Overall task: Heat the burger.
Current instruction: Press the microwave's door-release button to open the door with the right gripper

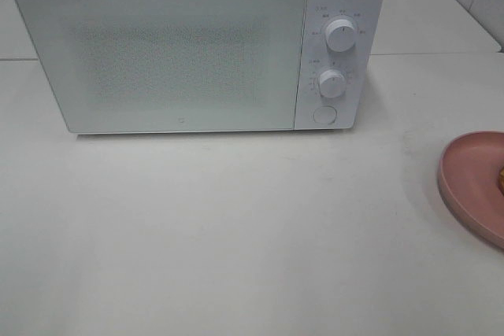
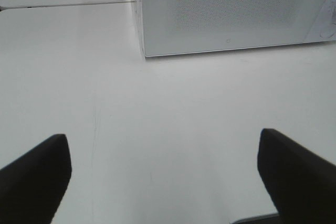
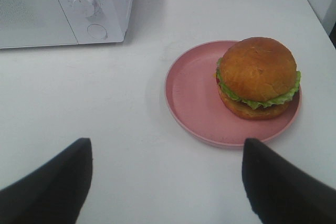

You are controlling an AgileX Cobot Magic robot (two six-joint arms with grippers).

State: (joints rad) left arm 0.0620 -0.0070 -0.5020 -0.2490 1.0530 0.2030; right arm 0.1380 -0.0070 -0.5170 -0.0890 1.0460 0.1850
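The burger (image 3: 257,77), golden-brown bun with green lettuce, sits on a round pink plate (image 3: 191,95). In the high view only the plate's edge (image 1: 472,182) shows at the right border, with a sliver of the burger (image 1: 501,179). My right gripper (image 3: 165,182) hovers open a short way from the plate, nothing between its dark fingers (image 3: 50,187). My left gripper (image 2: 163,177) is open over bare table in front of the white microwave (image 1: 197,45), whose door is shut. Neither gripper appears in the high view.
The microwave has two round knobs (image 1: 340,35) (image 1: 332,83) and a round button (image 1: 324,114) on its right panel. A white table (image 1: 236,234) stretches in front of it. A tiled wall stands at the back right.
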